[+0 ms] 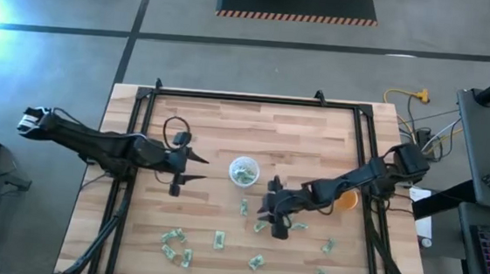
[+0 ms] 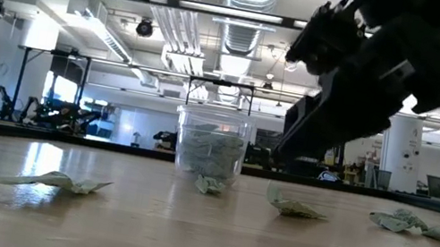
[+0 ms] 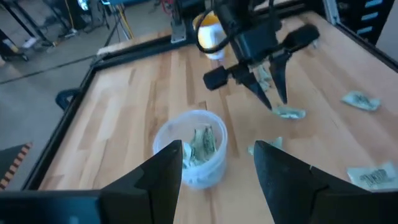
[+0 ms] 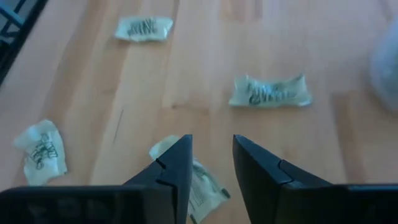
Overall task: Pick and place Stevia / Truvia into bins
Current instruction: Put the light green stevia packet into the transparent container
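Observation:
The bin, a translucent cup, stands mid-table with a few green and white Stevia packets inside. Several more packets lie loose on the wood toward the near edge, such as one packet and another. My left gripper hangs open above the table, left of the cup and pointing at it. My right gripper is right of and nearer than the cup. It slants down, open, its fingers just over a crumpled packet lying flat on the table.
An orange cup stands behind the right arm near the table's right rail. A black frame runs along the table's far and side edges. Bare wood lies between the cup and the far rail.

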### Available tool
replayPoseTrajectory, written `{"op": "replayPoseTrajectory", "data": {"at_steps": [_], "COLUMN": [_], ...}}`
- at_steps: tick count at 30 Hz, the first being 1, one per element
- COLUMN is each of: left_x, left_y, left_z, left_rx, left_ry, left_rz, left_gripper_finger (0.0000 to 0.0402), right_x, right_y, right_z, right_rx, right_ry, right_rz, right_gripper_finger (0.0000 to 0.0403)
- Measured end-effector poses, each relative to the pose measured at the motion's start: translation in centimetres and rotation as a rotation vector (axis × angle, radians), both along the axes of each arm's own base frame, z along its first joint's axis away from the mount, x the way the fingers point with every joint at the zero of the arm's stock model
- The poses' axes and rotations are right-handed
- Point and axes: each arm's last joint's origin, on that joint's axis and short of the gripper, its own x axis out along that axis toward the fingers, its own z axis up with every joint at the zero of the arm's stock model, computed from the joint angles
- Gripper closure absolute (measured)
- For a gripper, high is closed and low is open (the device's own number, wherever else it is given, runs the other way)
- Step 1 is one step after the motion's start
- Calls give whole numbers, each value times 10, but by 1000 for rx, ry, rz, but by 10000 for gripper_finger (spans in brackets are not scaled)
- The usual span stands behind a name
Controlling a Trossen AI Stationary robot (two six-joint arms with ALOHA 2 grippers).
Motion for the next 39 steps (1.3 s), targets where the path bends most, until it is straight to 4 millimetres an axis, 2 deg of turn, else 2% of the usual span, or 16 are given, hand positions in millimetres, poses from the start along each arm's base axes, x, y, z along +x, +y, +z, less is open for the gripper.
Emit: {"op": "replayPoseTrajectory", "data": {"at_steps": [8, 14, 21, 32, 39], "left_x": [0, 6, 9, 10, 10], "left_y": [0, -1, -2, -2, -2], "left_z": [0, -6, -8, -8, -7], "left_rx": [-22, -16, -12, -11, -11], "left_ry": [0, 30, 47, 48, 47], "left_rz": [7, 7, 7, 7, 7], "left_gripper_finger": [218, 218, 218, 218, 218], "right_x": [1, 2, 3, 0, -1], "right_y": [4, 6, 8, 20, 21], "right_z": [-24, -26, -29, -32, -32], "right_rx": [52, 90, 90, -3, -54], "right_ry": [90, 97, 90, 58, 50], "right_rz": [12, 36, 40, 34, 52], "right_gripper_finger": [257, 239, 236, 259, 300]}}
